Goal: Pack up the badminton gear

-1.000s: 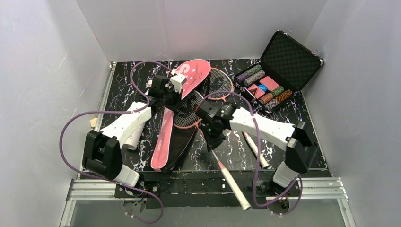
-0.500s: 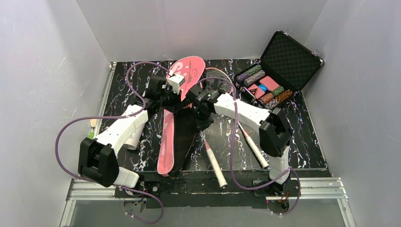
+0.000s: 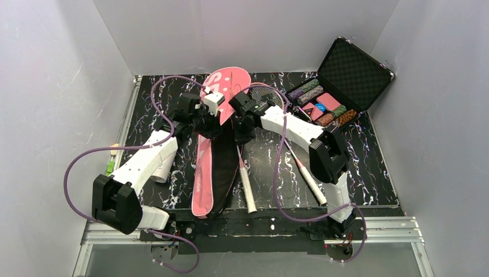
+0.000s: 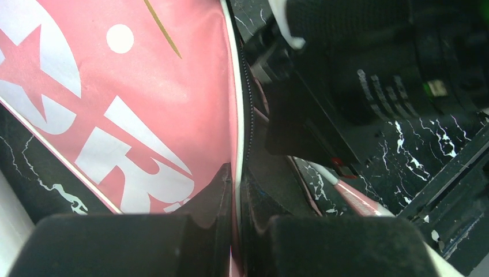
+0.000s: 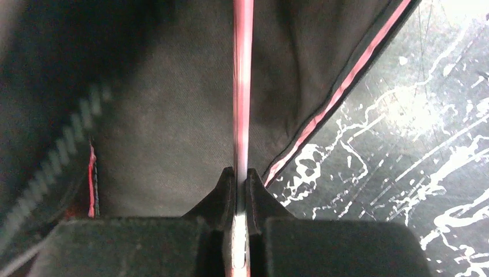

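Observation:
The pink "SPORT" racket bag (image 3: 203, 173) lies lengthwise on the table, its flap lifted at the far end. My left gripper (image 3: 211, 117) is shut on the bag's zipper edge (image 4: 237, 179) and holds the pink flap (image 4: 144, 104) up. My right gripper (image 3: 242, 128) is shut on a racket's pink shaft (image 5: 243, 86). The racket head is inside the bag's black lining (image 5: 173, 133), and its white handle (image 3: 246, 189) trails toward me. The second racket (image 3: 269, 96) lies to the right, handle (image 3: 308, 179) near. The white-grey tube (image 3: 163, 168) lies by my left arm. No shuttlecocks show.
An open black case (image 3: 346, 72) with patterned chip rolls (image 3: 323, 107) stands at the back right. A small green-yellow object (image 3: 109, 165) lies at the table's left edge. White walls close in on three sides. The table's black marble top (image 5: 403, 144) shows right of the bag.
My right gripper has moved far and left with the racket, sliding its head into the bag. The handle has come in toward the near edge. The left gripper keeps holding the flap.

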{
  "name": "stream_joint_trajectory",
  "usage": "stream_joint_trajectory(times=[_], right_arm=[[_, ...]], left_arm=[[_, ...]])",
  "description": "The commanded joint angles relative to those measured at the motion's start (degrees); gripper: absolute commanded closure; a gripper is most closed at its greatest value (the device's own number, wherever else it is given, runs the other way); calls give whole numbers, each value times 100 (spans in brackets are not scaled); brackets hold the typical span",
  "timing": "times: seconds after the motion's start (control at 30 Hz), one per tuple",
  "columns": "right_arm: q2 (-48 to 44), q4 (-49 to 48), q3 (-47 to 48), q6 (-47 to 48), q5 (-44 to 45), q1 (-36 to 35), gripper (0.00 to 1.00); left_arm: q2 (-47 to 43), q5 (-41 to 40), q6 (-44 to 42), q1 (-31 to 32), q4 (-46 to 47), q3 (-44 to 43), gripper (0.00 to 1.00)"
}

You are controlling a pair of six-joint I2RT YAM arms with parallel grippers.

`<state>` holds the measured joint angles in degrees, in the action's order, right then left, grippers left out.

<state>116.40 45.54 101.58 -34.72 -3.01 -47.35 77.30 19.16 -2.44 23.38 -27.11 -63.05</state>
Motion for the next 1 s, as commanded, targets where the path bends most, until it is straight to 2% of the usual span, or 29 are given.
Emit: stream_joint_trajectory(times=[0.0, 0.17, 0.3, 0.37, 0.53, 0.63, 0.7, 0.8, 0.97], right_arm=[[90, -787, 299, -461, -310, 233, 99], [107, -1419, 22, -798, -731, 381, 96], [301, -1480, 156, -941, -1108, 420, 82], [347, -1502, 183, -987, -1235, 420, 79], [381, -1770, 43, -1142, -1407, 418, 77], [491, -1819, 116, -1177, -1635, 422, 68], [555, -1755, 192, -1121, -1828, 440, 56], [444, -1498, 226, -936, -1934, 553, 46], [-521, -1498, -722, -666, -1531, 1068, 29]], left_arm=[[-260, 376, -4, 29, -13, -35, 100], [-215, 376, 1, 31, 46, 47, 100], [-93, 275, -179, 29, 194, 210, 100], [40, 233, -279, 33, 195, 226, 100], [213, 239, -273, 27, 242, 205, 100], [206, 289, -210, 28, 261, 183, 100], [180, 253, -213, 27, 264, 194, 100], [163, 229, -221, 22, 268, 205, 100], [88, 236, -167, -51, 277, 193, 100]])
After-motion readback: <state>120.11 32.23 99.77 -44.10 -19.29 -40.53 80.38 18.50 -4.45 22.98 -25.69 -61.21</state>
